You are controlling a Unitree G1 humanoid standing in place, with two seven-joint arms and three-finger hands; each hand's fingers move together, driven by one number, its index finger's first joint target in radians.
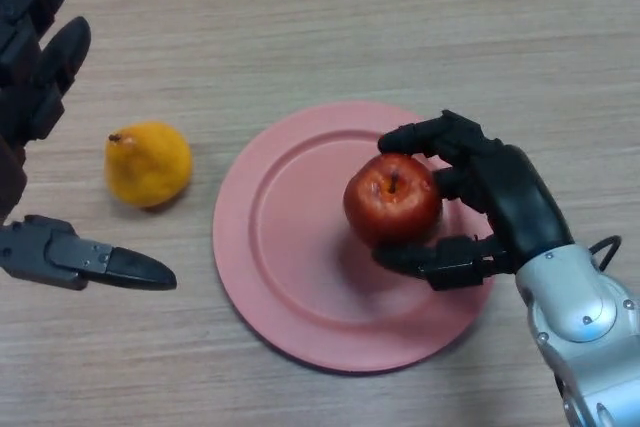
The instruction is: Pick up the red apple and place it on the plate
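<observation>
- A red apple (392,199), round and glossy with a short dark stem in its dimple, is sitting over the right half of a pink plate (290,277).
- The plate is round and smooth, with a broad flat rim and a shallow centre, and it is lying flat on a pale counter (330,17) with a fine wood-grain pattern running side to side.
- The right robot hand (500,197), black and thick-fingered with a silver wrist behind it, is reaching in from the lower right and clamping the apple: its fingers are curling over the far side of the fruit while its thumb is pressing the near side.
- Whether the apple is resting on the plate or hanging just above it, I cannot tell; a soft shadow is falling under it.
- Nothing else is lying on the plate.
- A yellow-orange pear (148,163), lumpy and matte with a small brown stem end, is sitting on the counter just left of the plate, not touching it.
- The left robot hand (30,77) is showing at the left edge, fingers spread apart and straight, holding nothing, with its thumb pointing toward the plate below the pear.
</observation>
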